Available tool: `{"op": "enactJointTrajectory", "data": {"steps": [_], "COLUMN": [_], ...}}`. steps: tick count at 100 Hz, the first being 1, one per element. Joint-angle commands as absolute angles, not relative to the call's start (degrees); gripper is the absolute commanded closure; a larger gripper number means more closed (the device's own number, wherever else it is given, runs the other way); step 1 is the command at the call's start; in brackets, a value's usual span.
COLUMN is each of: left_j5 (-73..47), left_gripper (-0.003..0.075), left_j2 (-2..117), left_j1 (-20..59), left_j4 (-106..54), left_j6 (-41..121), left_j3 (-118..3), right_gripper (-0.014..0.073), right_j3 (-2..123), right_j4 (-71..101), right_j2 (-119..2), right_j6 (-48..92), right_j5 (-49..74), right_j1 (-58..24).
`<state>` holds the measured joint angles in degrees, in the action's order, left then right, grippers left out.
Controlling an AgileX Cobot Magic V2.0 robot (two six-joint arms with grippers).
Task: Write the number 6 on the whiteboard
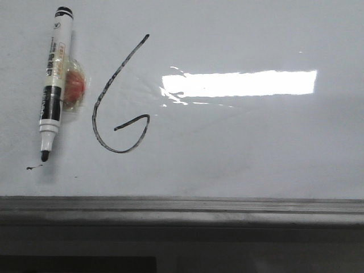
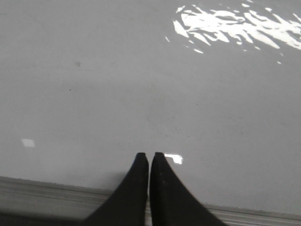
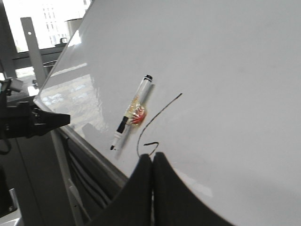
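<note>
The number 6 (image 1: 116, 108) is drawn in thin black line on the whiteboard (image 1: 244, 148): a long slanted stroke with a curled loop below. It also shows in the right wrist view (image 3: 155, 120), its loop partly hidden behind my fingers. A white marker (image 1: 54, 79) with an uncapped black tip lies flat to the left of the 6, a red-orange tag (image 1: 74, 85) beside its barrel. My right gripper (image 3: 152, 156) is shut and empty, held back from the 6. My left gripper (image 2: 149, 155) is shut and empty beyond the frame edge, facing bare board.
The grey metal frame edge (image 1: 182, 207) runs along the board's near side. A bright rectangular reflection (image 1: 239, 83) lies right of the 6. Tiny ink specks (image 1: 33, 167) sit below the marker tip. The left arm's dark gripper (image 3: 40, 120) shows beyond the board's edge.
</note>
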<state>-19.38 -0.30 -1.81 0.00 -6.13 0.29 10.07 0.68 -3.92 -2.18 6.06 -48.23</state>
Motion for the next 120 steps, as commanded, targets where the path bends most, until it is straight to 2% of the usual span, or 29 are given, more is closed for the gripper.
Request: {"op": "enactJointTrajectory", "data": {"steps": [1,17,46,60,74,97,120], "left_j5": [-16.8,-16.8,-16.8,-16.8,-16.8,-16.8,-16.8], "left_gripper": [0.0739,0.0739,0.0739,0.0739,0.0739,0.0739,0.0739], "left_j2": [-2.1,-2.1,-2.1,-2.1,-2.1,-2.1,-2.1], "left_j1": [-1.3,-1.3,-1.3,-1.3,-1.3,-1.3,-1.3], "left_j4": [0.0,0.0,0.0,0.0,0.0,0.0,0.0], "left_j6": [-6.5,-6.5,-6.5,-6.5,-6.5,-6.5,-6.5], "left_j3": [2.8,2.8,2.8,2.8,2.8,2.8,2.8], "right_gripper": [0.0657,0.0658,0.0658,0.0658,0.0657,0.0657,0.0657], "right_j3": [11.5,11.5,9.0,7.1,4.8,-2.4,-2.3], "right_j4": [-0.3,-0.9,-1.4,-1.4,-1.4,-1.8,-2.3], "right_j2": [-4.5,-4.5,-4.5,-4.4,-4.1,0.0,1.7], "right_j6": [-1.9,-1.9,-1.9,-4.0,-4.5,-4.5,-4.5], "right_j5": [1.5,1.5,1.5,1.5,1.6,1.5,17.9], "right_j1": [-44.8,-34.4,-7.8,-0.1,3.2,3.4,3.4]}}
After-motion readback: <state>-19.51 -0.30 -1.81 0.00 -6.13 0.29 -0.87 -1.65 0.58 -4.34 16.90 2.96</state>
